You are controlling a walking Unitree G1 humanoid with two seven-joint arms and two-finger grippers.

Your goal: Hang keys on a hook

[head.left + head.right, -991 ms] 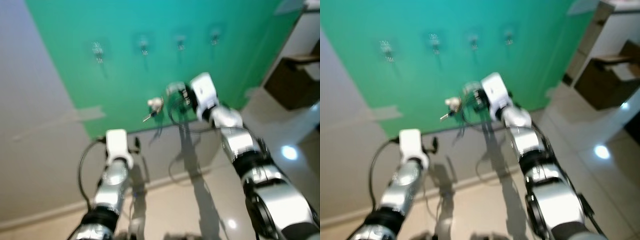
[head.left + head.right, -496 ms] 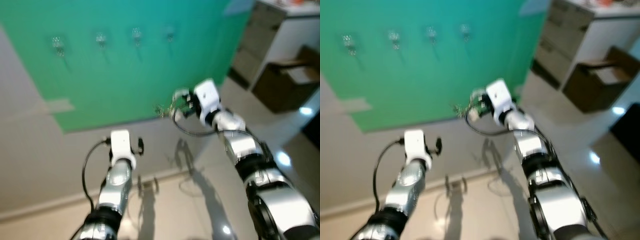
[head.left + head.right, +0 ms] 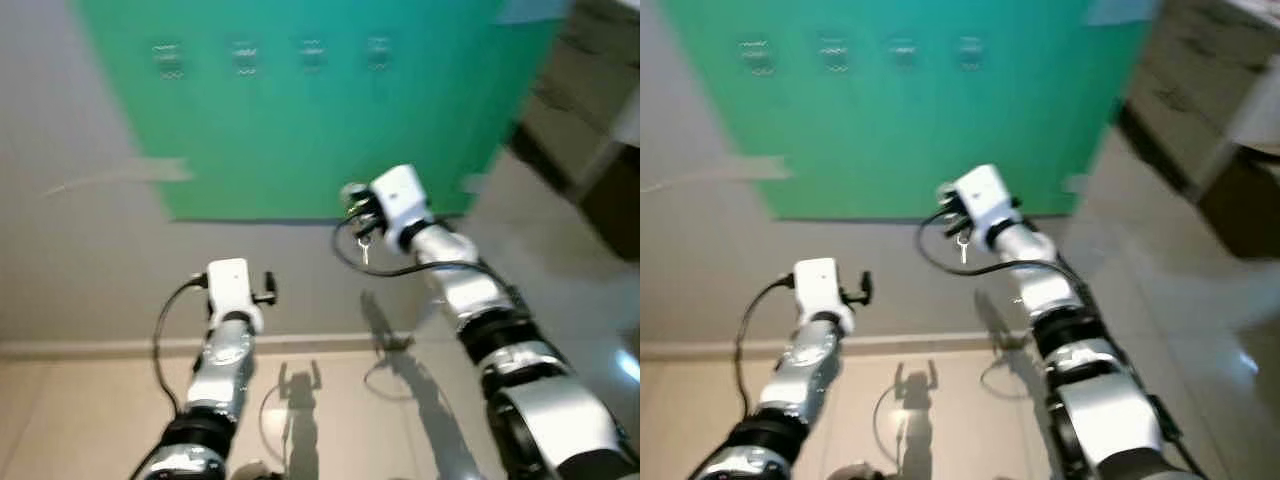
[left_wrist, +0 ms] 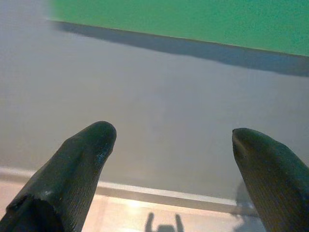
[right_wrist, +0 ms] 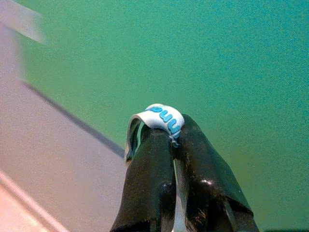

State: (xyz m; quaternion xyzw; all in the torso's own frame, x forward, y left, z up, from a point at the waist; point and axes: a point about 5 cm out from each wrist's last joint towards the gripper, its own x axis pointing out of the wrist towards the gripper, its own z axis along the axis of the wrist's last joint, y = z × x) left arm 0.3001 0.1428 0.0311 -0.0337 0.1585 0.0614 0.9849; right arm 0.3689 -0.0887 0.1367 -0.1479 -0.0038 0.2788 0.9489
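While the head views are blurred, the layout reads clearly enough: a green panel is fixed on a grey wall, with a row of four hooks near the panel's top edge. Hook detail is too smeared to resolve.

Right gripper is raised in front of the panel's lower edge, well below the hooks. Its two black fingers are pinched together on a white tag with blue lettering, clamped at the tips. In the left eye view a small key hangs below the gripper, just under the panel's lower edge; probably on the same ring as the tag, though the link is blurred. A black cable loops under the right wrist.

Left gripper is held lower, below the panel and facing the bare grey wall; fingers spread wide with nothing between them. A pale baseboard runs along the wall foot, well under the panel, and both arms cast shadows on the tiled floor.
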